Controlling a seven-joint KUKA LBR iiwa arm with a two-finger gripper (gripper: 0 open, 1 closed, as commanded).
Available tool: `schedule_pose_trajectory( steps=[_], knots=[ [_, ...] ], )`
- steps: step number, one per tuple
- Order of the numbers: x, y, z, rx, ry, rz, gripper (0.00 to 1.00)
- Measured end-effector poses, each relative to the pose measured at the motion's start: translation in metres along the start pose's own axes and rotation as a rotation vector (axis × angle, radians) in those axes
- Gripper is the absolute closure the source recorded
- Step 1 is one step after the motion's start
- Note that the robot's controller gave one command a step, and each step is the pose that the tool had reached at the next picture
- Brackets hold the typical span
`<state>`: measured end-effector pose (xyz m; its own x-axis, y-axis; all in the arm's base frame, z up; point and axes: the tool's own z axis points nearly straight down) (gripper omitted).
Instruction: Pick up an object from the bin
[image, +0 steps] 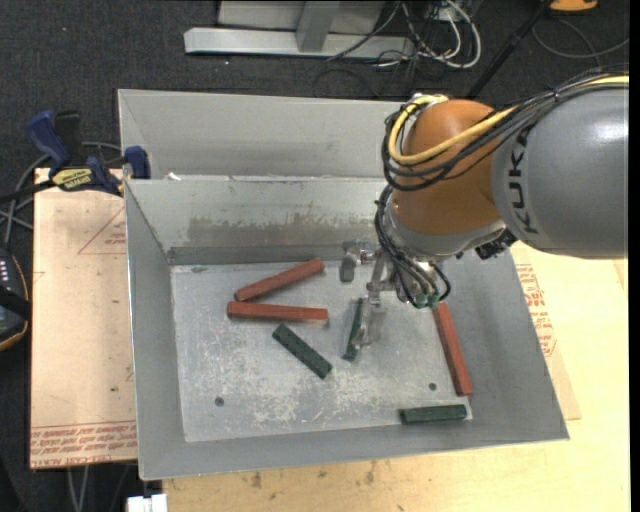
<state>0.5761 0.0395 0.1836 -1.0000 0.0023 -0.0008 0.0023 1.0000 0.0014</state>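
Note:
My gripper (364, 334) hangs below the orange wrist cover, down at the bin floor right of the middle. It is shut on a thin dark green bar (353, 338), which stands nearly upright on its edge, tilted, between the fingers. Another dark green bar (302, 351) lies flat and slanted just left of it. Two reddish-brown bars lie further left: one level (277, 312), the other slanted above it (279, 281).
A third reddish-brown bar (452, 348) lies along the bin's right wall, and a dark green bar (434, 412) lies at the front right. The arm and its cables cover the bin's back right corner.

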Motion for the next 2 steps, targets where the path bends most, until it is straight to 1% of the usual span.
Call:
schedule_pose_trajectory(
  steps=[1,2],
  knots=[
    [-0.009,-0.040,0.116,0.000,0.004,-0.357,0.00],
    [-0.083,-0.070,0.095,0.003,-0.008,-0.478,0.00]
  ],
)
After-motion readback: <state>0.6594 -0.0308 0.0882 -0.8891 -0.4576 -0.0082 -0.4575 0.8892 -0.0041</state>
